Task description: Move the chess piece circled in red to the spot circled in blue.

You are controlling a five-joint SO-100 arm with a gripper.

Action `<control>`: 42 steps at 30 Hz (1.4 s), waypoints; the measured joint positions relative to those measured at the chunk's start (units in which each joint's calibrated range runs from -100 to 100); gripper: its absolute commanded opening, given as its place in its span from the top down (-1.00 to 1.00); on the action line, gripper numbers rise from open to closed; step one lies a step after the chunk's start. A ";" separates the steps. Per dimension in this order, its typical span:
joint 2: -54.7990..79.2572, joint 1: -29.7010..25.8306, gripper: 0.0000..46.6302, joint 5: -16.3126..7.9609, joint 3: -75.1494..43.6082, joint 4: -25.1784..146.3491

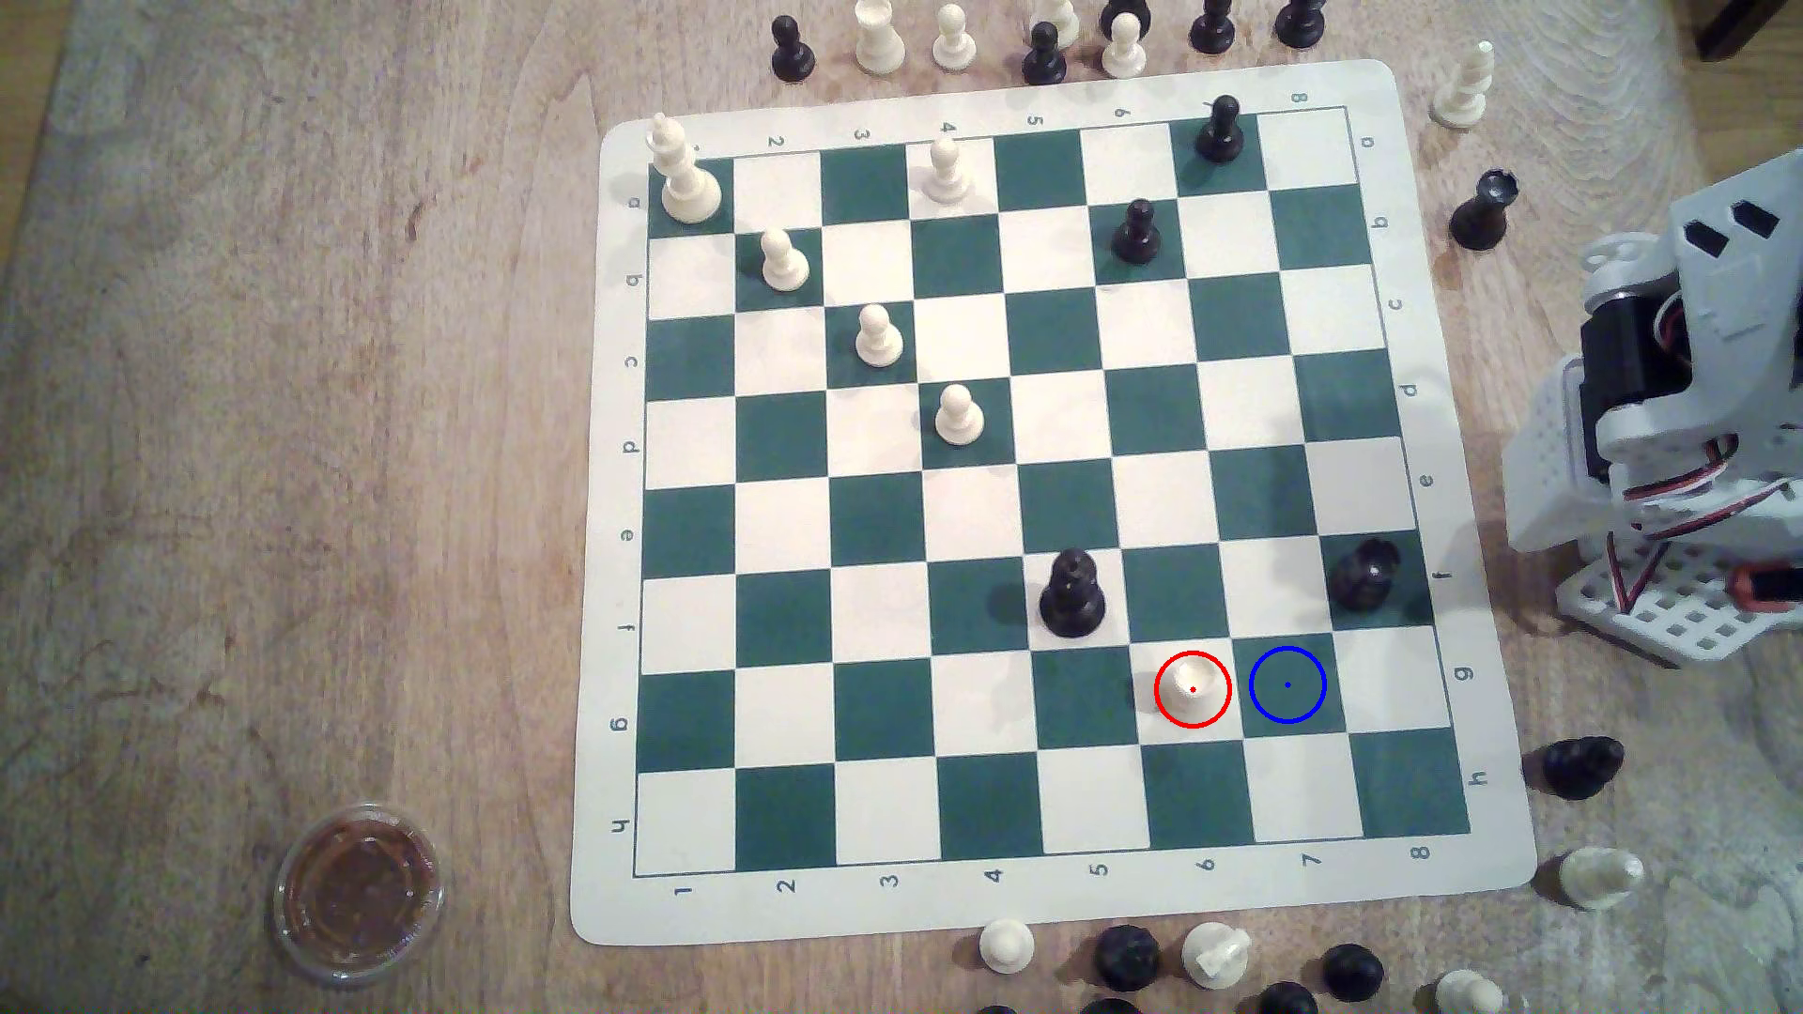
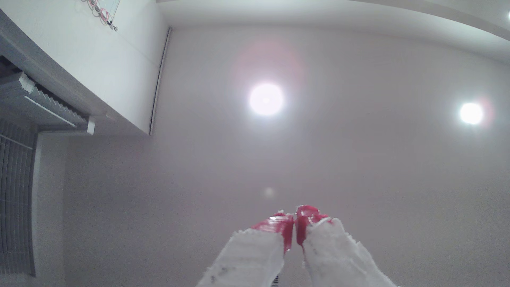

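A small cream-white chess piece (image 1: 1192, 684), ringed in red, stands on a white square in the board's row g, column 6. One square toward the exterior view's right is the dark green square with the blue ring (image 1: 1287, 684), bare. The white arm (image 1: 1678, 429) is folded up off the board at the exterior view's right edge, far from both. In the wrist view my gripper (image 2: 294, 220) points up at the ceiling. Its red-tipped white fingers (image 2: 278, 226) are pressed together with nothing between them.
On the green-and-white board (image 1: 1034, 497), a tall black piece (image 1: 1072, 597) stands one square diagonally from the ringed piece and another black piece (image 1: 1366, 575) is near the arm. Cream pawns cluster at the far left. Spare pieces line the board's edges. A lidded sauce cup (image 1: 359, 889) sits near left.
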 measured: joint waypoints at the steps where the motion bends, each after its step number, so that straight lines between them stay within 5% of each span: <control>1: 0.00 0.00 0.99 0.00 0.00 0.00; 7: 0.00 -1.33 0.99 0.00 0.00 3.03; 14: 0.00 -5.01 0.99 0.00 0.00 25.34; 26: 0.42 -2.73 0.99 -0.29 -4.25 75.78; 34: 0.00 -0.37 0.99 -0.39 -20.42 117.21; 42: 2.60 -6.86 0.36 2.54 -29.64 152.67</control>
